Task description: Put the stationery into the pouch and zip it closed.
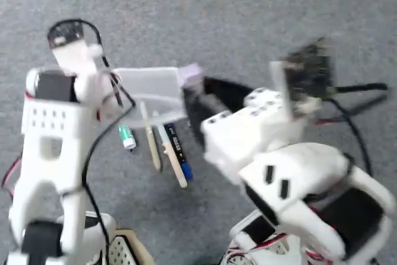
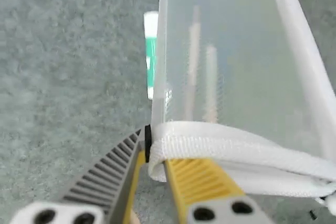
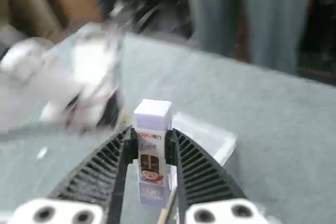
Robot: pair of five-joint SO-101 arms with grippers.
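While your left pincer (image 2: 152, 153) is clenched on the pouch (image 2: 236, 77) at its white rim, your right pincer (image 3: 151, 135) grasps the eraser (image 3: 152, 116) over the grey table (image 3: 273, 145).

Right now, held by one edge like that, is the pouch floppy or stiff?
Probably fairly stiff: the pouch shows a flat wall though the left fingers pinch only its rim. It seems light, being thin and see-through. Its smooth plastic might slip.

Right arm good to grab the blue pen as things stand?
Probably not: the right hand is shut on the eraser. The blue pen itself lies uncovered on the table by the pouch.
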